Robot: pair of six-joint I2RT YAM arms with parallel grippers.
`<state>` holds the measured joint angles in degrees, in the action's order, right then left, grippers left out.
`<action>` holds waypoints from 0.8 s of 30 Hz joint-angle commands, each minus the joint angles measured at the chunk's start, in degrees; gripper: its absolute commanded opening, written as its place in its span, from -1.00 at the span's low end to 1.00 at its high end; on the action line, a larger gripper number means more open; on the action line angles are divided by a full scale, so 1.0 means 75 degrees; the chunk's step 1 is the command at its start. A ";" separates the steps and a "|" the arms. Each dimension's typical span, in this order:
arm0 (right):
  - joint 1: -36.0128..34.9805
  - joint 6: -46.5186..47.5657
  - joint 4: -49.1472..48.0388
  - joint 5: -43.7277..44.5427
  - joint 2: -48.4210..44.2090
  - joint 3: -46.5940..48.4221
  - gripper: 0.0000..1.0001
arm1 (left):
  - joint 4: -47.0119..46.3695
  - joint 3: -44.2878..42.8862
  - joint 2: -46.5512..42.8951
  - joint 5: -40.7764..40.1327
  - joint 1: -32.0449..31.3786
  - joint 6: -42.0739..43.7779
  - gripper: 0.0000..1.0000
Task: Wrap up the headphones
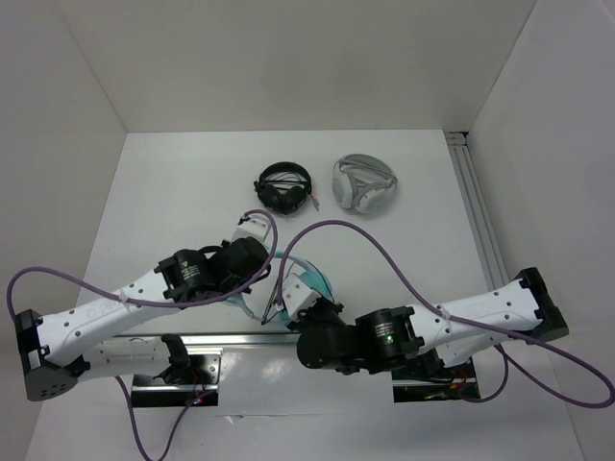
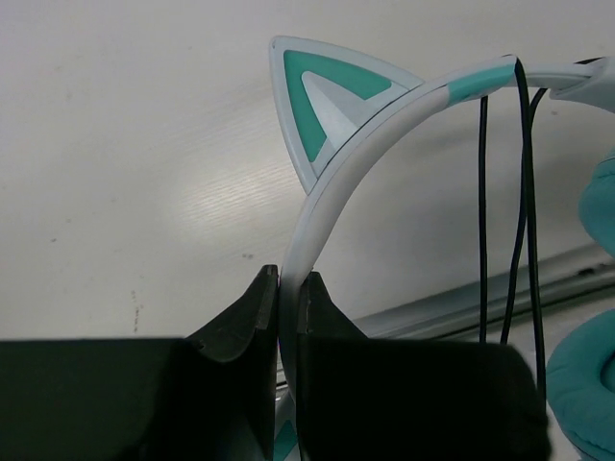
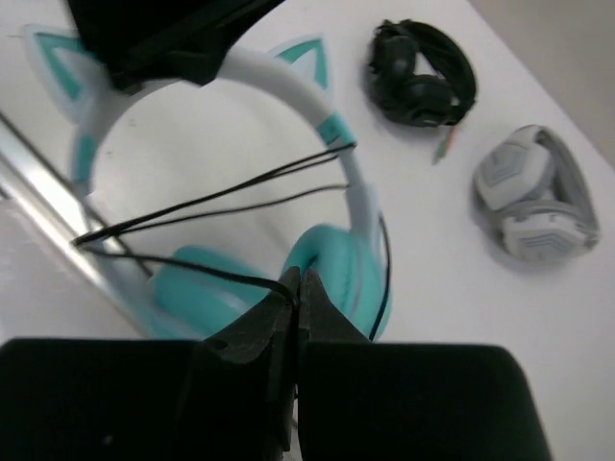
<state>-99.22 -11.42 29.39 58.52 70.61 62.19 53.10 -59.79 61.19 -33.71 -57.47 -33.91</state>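
Observation:
The teal headphones (image 1: 315, 279) with the pale cat-ear headband (image 2: 338, 178) are held up near the table's front edge, between the two arms. My left gripper (image 2: 288, 285) is shut on the headband, just below one cat ear (image 2: 322, 101). My right gripper (image 3: 299, 282) is shut on the thin black cable (image 3: 207, 272), in front of a teal ear cup (image 3: 332, 259). Several strands of cable run across the headband's arch (image 3: 231, 190) and hang down from it (image 2: 524, 192). In the top view the left gripper (image 1: 252, 257) and the right gripper (image 1: 300, 305) mostly cover the headphones.
Black headphones (image 1: 283, 186) and white-grey headphones (image 1: 363, 184) lie side by side at the back of the table. Aluminium rails run along the front edge (image 1: 240, 337) and the right side (image 1: 478, 206). White walls enclose the table.

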 commanded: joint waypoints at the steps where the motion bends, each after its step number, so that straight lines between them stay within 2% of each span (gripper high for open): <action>1: 0.0594 0.1228 -0.0285 0.0929 -0.0532 -0.0136 -0.97 | -0.0658 0.0050 -0.0132 0.0791 -0.0293 0.1005 -1.00; 7: 0.1322 0.2282 -0.1466 0.0752 -0.0975 -0.0803 -0.94 | -0.0740 0.0190 -0.0049 0.1272 -0.0364 0.1157 -1.00; 11: 0.1954 0.2915 -0.2368 0.0308 -0.1339 -0.1144 -0.75 | -0.0811 0.0191 -0.0049 0.1437 -0.0364 0.1158 -1.00; 13: 0.2177 0.3010 -0.2546 0.0073 -0.1340 -0.1214 -0.69 | -0.0811 0.0191 -0.0049 0.1437 -0.0364 0.1158 -1.00; 17: 0.2705 0.3011 -0.2641 -0.0652 -0.1340 -0.1074 -0.69 | -0.0811 0.0191 0.0103 0.1437 -0.0364 0.1158 -1.00; 19: 0.3033 0.3011 -0.2711 -0.1192 -0.1340 -0.1074 -0.80 | -0.0811 0.0191 0.0174 0.1437 -0.0364 0.1158 -1.00; 20: 0.3173 0.3011 -0.2781 -0.1356 -0.1271 -0.1074 -0.99 | -0.0811 0.0191 0.0174 0.1437 -0.0364 0.1158 -1.00; 24: 0.3747 0.2847 -0.2979 -0.2048 -0.1071 -0.1378 -1.00 | -0.0811 0.0191 0.0103 0.1437 -0.0364 0.1158 -1.00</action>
<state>-74.87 9.69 13.98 42.37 62.89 52.34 42.78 -58.81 62.89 -26.09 -59.51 -28.62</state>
